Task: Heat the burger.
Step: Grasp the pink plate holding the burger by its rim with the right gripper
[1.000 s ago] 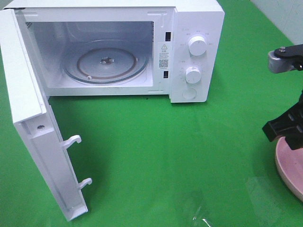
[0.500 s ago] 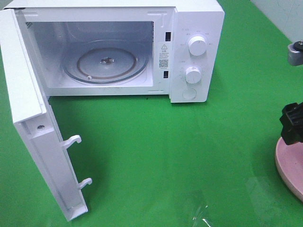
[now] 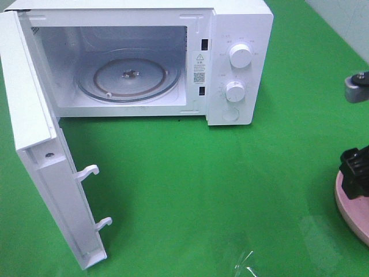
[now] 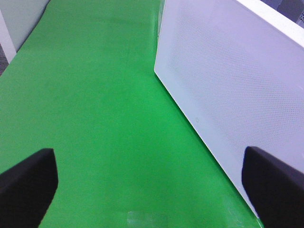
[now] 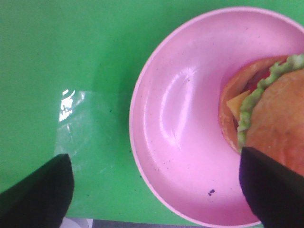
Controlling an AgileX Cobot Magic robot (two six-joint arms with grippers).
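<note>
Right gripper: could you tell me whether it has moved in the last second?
Yes. The right gripper has drawn back rightward, farther from the microwave, over the plate.

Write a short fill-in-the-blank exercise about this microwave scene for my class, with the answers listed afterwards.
1. The microwave has its door swung ____.
2. The burger sits on a plate whose colour is ____.
3. The cloth under the microwave is coloured ____.

Missing words: open; pink; green.
</note>
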